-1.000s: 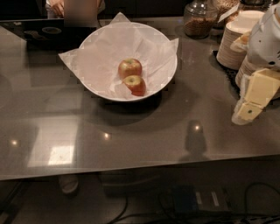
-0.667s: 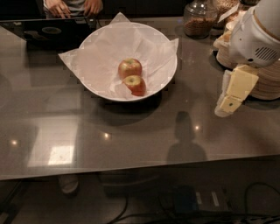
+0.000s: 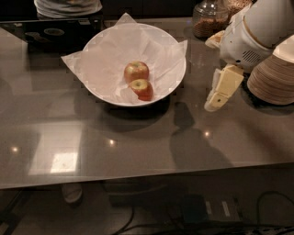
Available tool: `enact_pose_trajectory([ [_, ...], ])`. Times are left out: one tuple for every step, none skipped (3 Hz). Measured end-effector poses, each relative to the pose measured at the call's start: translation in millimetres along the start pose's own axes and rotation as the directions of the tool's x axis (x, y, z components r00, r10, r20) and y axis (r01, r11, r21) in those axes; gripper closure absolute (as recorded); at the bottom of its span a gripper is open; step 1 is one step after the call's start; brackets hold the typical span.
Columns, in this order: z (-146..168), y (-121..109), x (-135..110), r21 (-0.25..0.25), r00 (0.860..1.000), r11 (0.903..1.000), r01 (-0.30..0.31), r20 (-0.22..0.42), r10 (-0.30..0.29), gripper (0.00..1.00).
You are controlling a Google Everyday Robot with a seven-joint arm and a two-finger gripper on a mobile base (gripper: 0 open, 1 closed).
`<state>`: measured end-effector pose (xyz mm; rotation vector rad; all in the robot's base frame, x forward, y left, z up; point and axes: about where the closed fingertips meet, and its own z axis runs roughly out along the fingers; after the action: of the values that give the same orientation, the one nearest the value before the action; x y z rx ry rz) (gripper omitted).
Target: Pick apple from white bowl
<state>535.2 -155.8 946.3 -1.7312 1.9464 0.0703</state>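
Observation:
The white bowl (image 3: 177, 55), wide, shallow and lined with crinkled white paper, stands at the back middle of the grey table. Two apples lie in its centre, touching. The apple (image 3: 142, 88) is the smaller, nearer one, red with a yellow-green patch round its stem dimple. The bigger, rounder red-orange apple (image 3: 136, 71) lies just behind it. My gripper (image 3: 212, 104), cream coloured on a white arm, hangs above the table to the right of the bowl, outside its rim. It points down and left and holds nothing.
Stacked beige paper dishes (image 3: 274, 78) stand at the right edge, just behind the arm. A glass jar (image 3: 209, 19) stands at the back right. A dark laptop (image 3: 53, 34) and a person (image 3: 69, 7) are at the back left. The table's front edge (image 3: 147, 176) runs across below.
The arm and gripper have moved left, from the right edge towards the bowl's right side. The apples and the bowl have not moved.

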Motion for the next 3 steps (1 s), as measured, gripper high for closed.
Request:
enact_pose_trajectory([
  [12.1, -11.6, -11.3, -0.006, 0.998, 0.9998, 0.019, 0.058, -0.018, 0.00],
  [12.4, -11.8, -11.5, -0.006, 0.998, 0.9998, 0.019, 0.059, -0.018, 0.00],
  [16.2, -14.4, -15.1, -0.002, 0.997, 0.9998, 0.021, 0.077, -0.021, 0.00],
])
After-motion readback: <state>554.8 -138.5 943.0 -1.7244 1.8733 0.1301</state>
